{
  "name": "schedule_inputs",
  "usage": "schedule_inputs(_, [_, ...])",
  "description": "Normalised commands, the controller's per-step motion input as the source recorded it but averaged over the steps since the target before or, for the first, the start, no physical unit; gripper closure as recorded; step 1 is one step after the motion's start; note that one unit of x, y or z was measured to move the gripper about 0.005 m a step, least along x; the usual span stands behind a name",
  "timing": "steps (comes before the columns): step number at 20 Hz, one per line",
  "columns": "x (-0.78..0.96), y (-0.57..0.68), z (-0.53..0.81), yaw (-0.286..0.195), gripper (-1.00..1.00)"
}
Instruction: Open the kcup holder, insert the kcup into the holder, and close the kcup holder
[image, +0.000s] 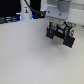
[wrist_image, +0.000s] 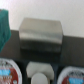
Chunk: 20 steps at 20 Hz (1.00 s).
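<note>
Gripper (image: 60, 31) hangs over the white bench (image: 30, 60) in the exterior view; how its fingers stand, I cannot tell. Wrist view shows the kcup holder's (wrist_image: 40, 33) grey plate, reddish-topped pods (wrist_image: 9, 72) beside it.

My gripper (image: 60, 34) is a dark, boxy block with small green and reddish spots on its face; above it my arm is white, rounded and blurred

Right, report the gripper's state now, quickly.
The white arm's black gripper: cannot be told. Its fingertips are blurred in the exterior view and only one is clearly seen in the wrist view.
</note>
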Motion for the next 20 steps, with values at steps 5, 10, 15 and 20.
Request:
schedule_inputs(5, [0.19,0.31,-0.22,0.183,-1.0])
schedule_inputs(10, [-0.07,0.31,-0.16,0.193,-1.0])
schedule_inputs(15, [-0.32,0.41,-0.07,0.14,-1.0])
schedule_inputs(20, [-0.36,0.57,-0.01,0.099,-1.0])
